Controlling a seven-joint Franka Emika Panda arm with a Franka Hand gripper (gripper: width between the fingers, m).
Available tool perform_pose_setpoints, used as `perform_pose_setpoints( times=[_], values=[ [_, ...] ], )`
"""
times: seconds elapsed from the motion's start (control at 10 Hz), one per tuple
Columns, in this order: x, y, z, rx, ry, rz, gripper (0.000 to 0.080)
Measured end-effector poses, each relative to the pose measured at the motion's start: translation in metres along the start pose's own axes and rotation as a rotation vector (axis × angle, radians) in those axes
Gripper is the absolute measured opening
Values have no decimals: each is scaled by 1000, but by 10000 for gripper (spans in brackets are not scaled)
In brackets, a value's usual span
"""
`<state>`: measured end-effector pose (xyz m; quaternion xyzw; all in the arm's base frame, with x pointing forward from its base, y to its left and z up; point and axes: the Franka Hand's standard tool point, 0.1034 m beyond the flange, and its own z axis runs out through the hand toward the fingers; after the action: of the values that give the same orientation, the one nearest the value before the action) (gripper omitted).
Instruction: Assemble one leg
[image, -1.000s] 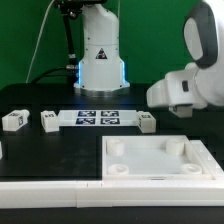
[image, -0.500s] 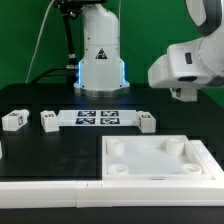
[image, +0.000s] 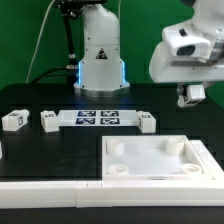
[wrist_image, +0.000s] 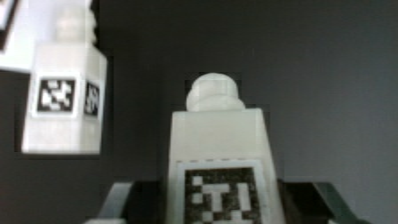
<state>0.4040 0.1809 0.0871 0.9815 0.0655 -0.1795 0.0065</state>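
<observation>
My gripper (image: 192, 96) hangs in the air at the exterior view's right, above the table. In the wrist view the gripper (wrist_image: 222, 208) is shut on a leg (wrist_image: 221, 140), a white peg with a black-and-white tag and a rounded tip, held between the two dark fingers (wrist_image: 132, 200). A second leg (wrist_image: 66, 92) lies on the black table beyond it. In the exterior view three loose legs lie on the table: one (image: 147, 123) right of the marker board and two (image: 48, 121) (image: 12, 120) at the left.
The large white square rimmed piece (image: 206, 160) with corner holes lies at the front right. The marker board (image: 97, 118) lies in the middle. The robot base (image: 100, 55) stands at the back. A white ledge (image: 50, 190) runs along the front.
The arm has risen at the exterior view's right, bringing the gripper higher above the table. The legs on the table have not moved.
</observation>
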Motion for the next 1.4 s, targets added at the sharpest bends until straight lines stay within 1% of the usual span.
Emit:
perform_pose_setpoints(
  times=[0.1,0.2,0.3,0.4,0.5,0.9,1.0,1.1,1.2,1.3,1.4],
  values=[
    [1,9,-8,7,57,14,290],
    [10,16,-19,22,172,8,290],
    [16,23,-28,27,234,-14,290],
    [29,29,-38,38,331,-26,290],
    [31,37,-39,35,324,-32,290],
    [31,35,-38,35,324,-33,290],
    [34,40,-41,35,328,-65,290],
    [47,53,-49,36,346,-87,290],
    [65,64,-58,35,368,-100,290],
    [87,72,-68,35,387,-119,290],
    [104,72,-80,38,401,-118,290]
  ],
)
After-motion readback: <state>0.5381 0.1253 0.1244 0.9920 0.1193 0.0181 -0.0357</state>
